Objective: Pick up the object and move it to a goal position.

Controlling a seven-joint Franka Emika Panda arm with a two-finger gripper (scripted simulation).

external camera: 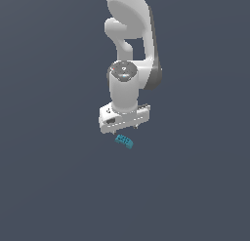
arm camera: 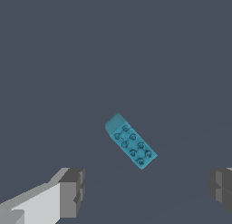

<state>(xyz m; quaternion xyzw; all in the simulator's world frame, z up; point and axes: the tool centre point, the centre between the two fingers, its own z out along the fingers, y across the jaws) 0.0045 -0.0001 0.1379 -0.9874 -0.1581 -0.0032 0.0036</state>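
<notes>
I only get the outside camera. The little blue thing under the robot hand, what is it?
Observer: A teal toy brick; the wrist view shows studs on top and one sloped end.
Operator: Is the hand holding it?
Observer: No. The gripper is open, fingers spread wide, brick untouched.
Operator: Is the brick lined up with the fingers?
Observer: Not squarely; it lies diagonally on the floor, in the wrist view.

The white arm (external camera: 132,35) reaches straight down, wrist vertical. Its gripper (external camera: 128,129) points at the floor with the jaws spread wide and nothing between the two grey fingertips (arm camera: 72,191).
</notes>
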